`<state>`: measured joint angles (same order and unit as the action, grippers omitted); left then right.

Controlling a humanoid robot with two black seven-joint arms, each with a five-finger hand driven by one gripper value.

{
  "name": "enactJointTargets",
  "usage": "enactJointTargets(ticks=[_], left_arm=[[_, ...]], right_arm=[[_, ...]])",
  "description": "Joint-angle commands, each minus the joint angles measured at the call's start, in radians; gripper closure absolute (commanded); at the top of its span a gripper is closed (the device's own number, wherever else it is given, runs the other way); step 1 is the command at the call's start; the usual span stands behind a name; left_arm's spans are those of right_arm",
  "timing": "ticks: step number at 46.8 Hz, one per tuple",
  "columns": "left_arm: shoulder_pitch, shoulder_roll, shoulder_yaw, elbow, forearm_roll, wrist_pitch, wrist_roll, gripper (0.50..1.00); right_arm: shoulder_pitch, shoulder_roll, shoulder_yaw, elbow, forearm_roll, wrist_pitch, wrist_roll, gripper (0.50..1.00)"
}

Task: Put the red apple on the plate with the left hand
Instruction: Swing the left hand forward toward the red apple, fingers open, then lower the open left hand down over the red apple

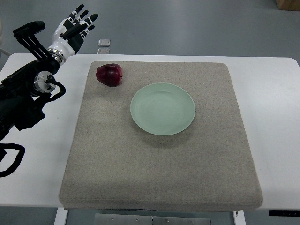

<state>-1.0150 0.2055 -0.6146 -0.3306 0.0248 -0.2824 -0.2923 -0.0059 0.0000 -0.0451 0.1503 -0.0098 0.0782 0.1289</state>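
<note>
The left hand (75,27) hovers past the table's far-left corner, fingers spread wide and holding nothing. The red apple (109,75) lies ungrasped on the grey mat (159,178), below and to the right of the hand, just short of the pale green plate (162,108). Reaching, grasping and placing all remain.

— What lies between you and the apple (109,75)?
— Only bare table (70,84) and the mat (140,164) edge; my left hand (72,28) hangs fingers spread beyond the far-left corner.
— And onward to the plate (162,108)?
— Open mat between them; nothing stands in the way.
</note>
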Motion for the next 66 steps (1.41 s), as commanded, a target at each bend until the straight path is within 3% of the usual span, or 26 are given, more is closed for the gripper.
enactJointTargets(ticks=[1, 21, 36, 49, 66], left_arm=[[-0.01, 0.002, 0.016, 0.001, 0.033, 0.0, -0.001, 0.514], [-0.034, 0.0, 0.019, -0.01, 0.452, 0.104, 0.002, 0.527], [-0.071, 0.002, 0.027, -0.041, 0.728, 0.101, 0.004, 0.527], [-0.132, 0.091, 0.358, -0.174, 0.845, 0.103, -0.004, 0.527], [-0.189, 0.115, 0.504, -0.182, 0.951, 0.103, -0.008, 0.527]], right_arm=[[0.001, 0.0, -0.001, 0.0, -0.001, 0.0, 0.0, 0.536], [0.0, 0.0, -0.001, 0.0, -0.001, 0.0, 0.0, 0.536], [0.0, 0.0, -0.001, 0.0, 0.001, 0.0, 0.0, 0.536], [0.0, 0.0, -0.001, 0.0, 0.001, 0.0, 0.0, 0.536], [0.0, 0.0, -0.001, 0.0, -0.001, 0.0, 0.0, 0.536]])
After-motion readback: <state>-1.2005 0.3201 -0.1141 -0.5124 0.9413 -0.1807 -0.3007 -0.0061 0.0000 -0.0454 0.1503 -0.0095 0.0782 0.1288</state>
